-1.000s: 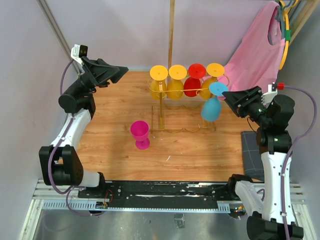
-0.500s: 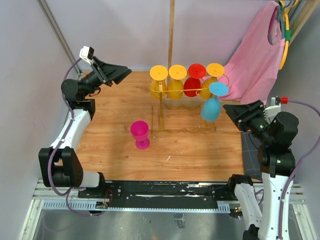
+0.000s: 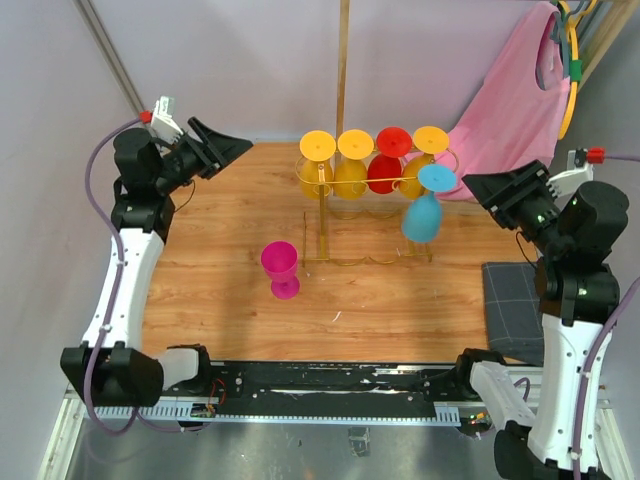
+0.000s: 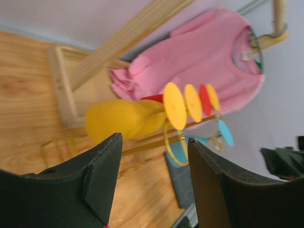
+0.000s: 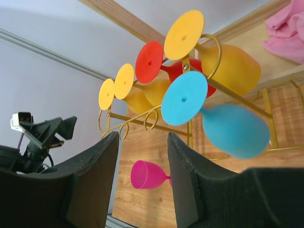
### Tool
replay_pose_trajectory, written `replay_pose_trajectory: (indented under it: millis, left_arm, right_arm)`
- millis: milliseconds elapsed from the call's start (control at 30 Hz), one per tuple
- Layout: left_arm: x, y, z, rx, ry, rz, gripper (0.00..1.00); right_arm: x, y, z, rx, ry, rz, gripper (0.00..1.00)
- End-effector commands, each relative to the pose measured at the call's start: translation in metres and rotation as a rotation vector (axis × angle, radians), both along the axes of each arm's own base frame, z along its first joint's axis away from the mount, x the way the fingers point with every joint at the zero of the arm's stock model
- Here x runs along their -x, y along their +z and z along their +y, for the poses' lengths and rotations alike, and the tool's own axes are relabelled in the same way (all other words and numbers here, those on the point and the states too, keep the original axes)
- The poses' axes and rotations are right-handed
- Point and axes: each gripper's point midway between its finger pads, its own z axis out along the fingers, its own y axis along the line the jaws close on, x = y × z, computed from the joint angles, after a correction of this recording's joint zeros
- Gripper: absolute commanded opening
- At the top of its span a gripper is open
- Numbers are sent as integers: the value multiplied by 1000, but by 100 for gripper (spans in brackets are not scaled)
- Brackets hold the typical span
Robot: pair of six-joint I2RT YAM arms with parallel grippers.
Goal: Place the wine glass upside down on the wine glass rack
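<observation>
A magenta wine glass (image 3: 281, 267) stands upright on the wooden table, left of the gold wire rack (image 3: 370, 215); it also shows in the right wrist view (image 5: 151, 175). The rack (image 5: 142, 124) holds three yellow glasses (image 3: 334, 170), a red one (image 3: 389, 160) and a blue one (image 3: 425, 208), all hanging upside down. My left gripper (image 3: 235, 147) is open and empty, raised at the back left, well away from the glass. My right gripper (image 3: 478, 188) is open and empty, raised to the right of the blue glass (image 5: 228, 124).
A tall wooden pole (image 3: 343, 65) rises behind the rack. A pink shirt (image 3: 510, 110) hangs on a hanger at the back right. A dark grey mat (image 3: 512, 296) lies at the table's right edge. Grey walls close in left and back.
My right gripper has drawn back from the blue glass, which stays on the rack, and risen. My left gripper has come down and turned.
</observation>
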Motion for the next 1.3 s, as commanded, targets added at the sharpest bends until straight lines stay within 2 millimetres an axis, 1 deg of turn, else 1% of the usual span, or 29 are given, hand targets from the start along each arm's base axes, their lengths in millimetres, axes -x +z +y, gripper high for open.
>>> replay_pose_trajectory:
  millis: [0,167,333,433,633,700,800,933,1167,1267]
  left_arm:
    - [18,-54,28,-246,168,114,61]
    - [48,-98,34,-391,199,209,61]
    - [79,-124,39,-496,195,274,60]
    - [94,-141,34,-553,157,312,59]
    - [114,-175,12,-599,59,364,56]
    - [119,-186,5,-633,30,382,57]
    - [123,-201,0,-673,7,415,57]
    - [121,-206,-1,-697,16,425,57]
    - [117,-227,-1,-768,24,475,57]
    - [114,-233,-1,-801,35,488,52]
  right_arm:
    - [-17,18,-8,41,-13,-58,47]
    - [-28,28,-5,14,13,-91,47]
    - [-34,29,-3,-12,24,-104,47]
    - [-36,27,0,-33,42,-110,47]
    - [-36,21,0,-28,42,-100,48]
    - [-36,19,0,-27,42,-98,47]
    - [-38,16,0,-29,45,-89,47]
    - [-39,13,0,-26,46,-85,47]
    - [-42,9,-1,-28,45,-77,48]
    - [-43,8,-1,-29,44,-75,47]
